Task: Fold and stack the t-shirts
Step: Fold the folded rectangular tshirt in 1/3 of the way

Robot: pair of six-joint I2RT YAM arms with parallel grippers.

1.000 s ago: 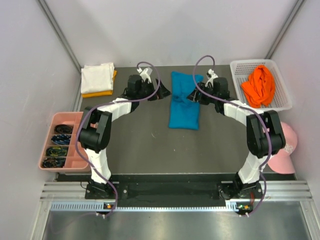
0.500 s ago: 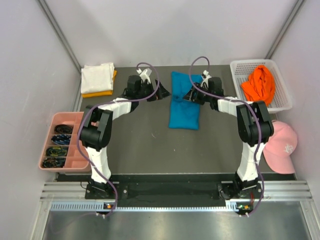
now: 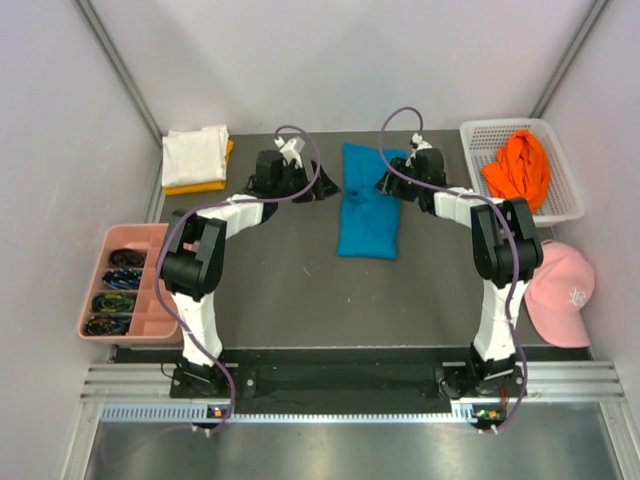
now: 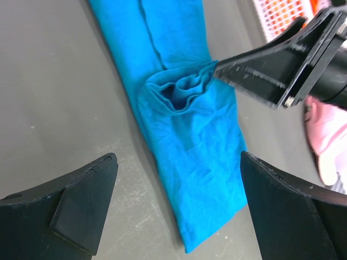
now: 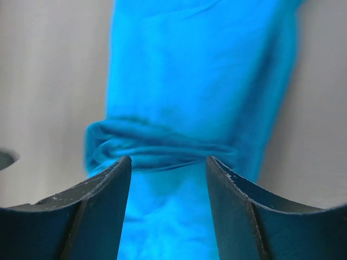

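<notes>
A teal-blue t-shirt (image 3: 367,212) lies as a long folded strip on the dark table, with a bunched ridge (image 4: 181,92) across its middle. My left gripper (image 3: 327,187) hovers just left of the strip. In its wrist view it (image 4: 178,162) stands wide open, with cloth and table showing between the fingers. My right gripper (image 3: 389,185) sits at the strip's right edge. It (image 5: 168,162) is open with its fingertips (image 4: 255,73) against the ridge and nothing pinched. A white t-shirt (image 3: 195,153) lies on a yellow-orange one (image 3: 200,186) at the back left.
A white basket (image 3: 480,128) at the back right holds a bright orange t-shirt (image 3: 518,170). A pink cap (image 3: 560,295) lies at the right edge. A pink tray (image 3: 135,230) with dark coiled items sits at the left. Grey walls close in on both sides.
The right gripper has come down toward the shirt's right edge, and its arm has swung inward, uncovering the cap. The left arm has not moved.
</notes>
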